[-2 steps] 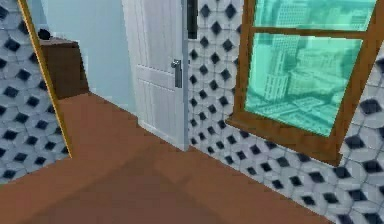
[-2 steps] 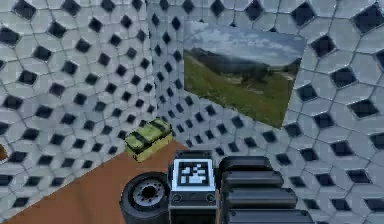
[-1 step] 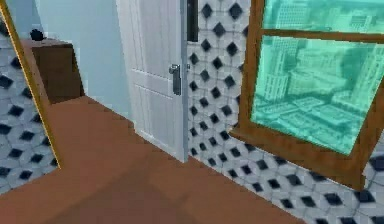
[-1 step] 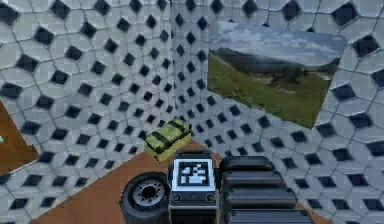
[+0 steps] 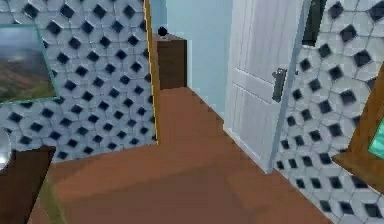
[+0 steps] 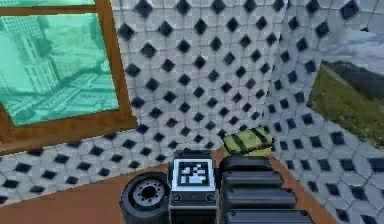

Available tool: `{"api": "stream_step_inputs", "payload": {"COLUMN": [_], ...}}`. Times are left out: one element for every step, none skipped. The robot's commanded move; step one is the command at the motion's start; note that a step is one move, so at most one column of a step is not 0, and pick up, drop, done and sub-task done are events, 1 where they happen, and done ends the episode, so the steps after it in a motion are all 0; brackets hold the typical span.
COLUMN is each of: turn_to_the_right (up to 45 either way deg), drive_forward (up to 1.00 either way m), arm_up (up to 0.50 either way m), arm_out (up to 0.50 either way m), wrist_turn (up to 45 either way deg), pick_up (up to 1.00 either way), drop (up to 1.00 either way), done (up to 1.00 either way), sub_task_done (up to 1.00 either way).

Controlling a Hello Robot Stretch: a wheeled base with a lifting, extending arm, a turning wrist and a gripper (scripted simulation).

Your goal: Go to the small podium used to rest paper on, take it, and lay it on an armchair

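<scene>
— Brown floor (image 5: 200,160) ahead, entry one. In the forward view it runs between a blue-and-white tiled wall (image 5: 100,80) and a white door (image 5: 262,70) toward a dark cabinet (image 5: 172,62) with a small dark round thing (image 5: 163,33) on top. A landscape picture (image 5: 22,62) hangs on the tiles at the left.
— Arm?
— In the arm side view I see the arm (image 6: 258,195) as a dark ribbed bar at the bottom edge. One white marker square (image 6: 195,174) stands at its end, and the gripper (image 6: 148,197) is a dark round body just left of that.
— Fingers?
— I cannot make them out, so I cannot tell their state, nor whether the gripper holds anything.
— The podium?
— Candidate only: a small yellow-and-dark striped block (image 6: 247,142) just beyond the arm's end, near the foot of the tiled corner. I cannot tell whether it is the podium, or whether it rests on the floor. A wood-framed window with a city view is at the left, a second landscape picture (image 6: 350,90) at the right.
</scene>
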Motion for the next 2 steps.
{"api": "stream_step_inputs", "payload": {"turn_to_the_right": [0.0,0.0], "drive_forward": [1.0,1.0], "arm_up": [0.0,0.0], "arm_out": [0.0,0.0], "wrist_turn": [0.0,0.0], "pick_up": [0.0,0.0], "drop": [0.0,0.0], "done": [0.0,0.0], "sub_task_done": [0.0,0.0]}}
